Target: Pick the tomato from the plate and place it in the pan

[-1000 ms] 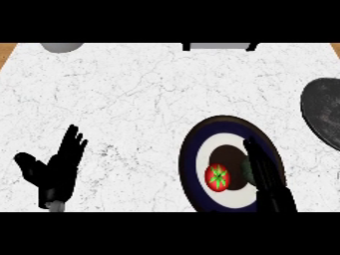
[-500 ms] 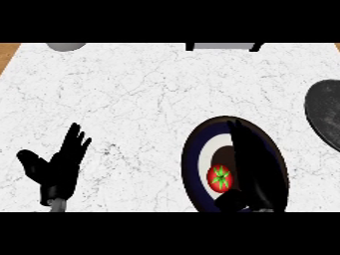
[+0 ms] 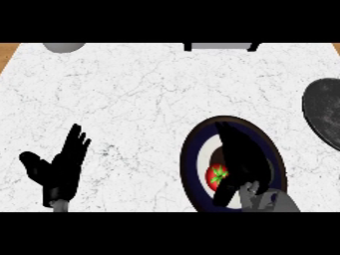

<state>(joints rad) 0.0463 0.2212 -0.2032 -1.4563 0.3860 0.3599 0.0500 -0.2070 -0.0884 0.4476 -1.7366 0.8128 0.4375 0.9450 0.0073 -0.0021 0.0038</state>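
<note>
Partly hidden by the open right hand (image 3: 243,155), the tomato (image 3: 214,178) sits on the plate (image 3: 189,160).

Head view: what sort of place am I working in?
Probably a kitchen counter: a white marbled worktop, a plate holding a tomato, and a dark pan at the right edge.

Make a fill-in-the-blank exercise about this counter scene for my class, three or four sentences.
The red thing on the plate is a ___.
The robot's ___ hand stretches over that plate.
The left hand, at the lower left, is ___, fingers up.
At the right edge of the counter lies a dark ___.
Missing: tomato; right; open; pan.
</note>
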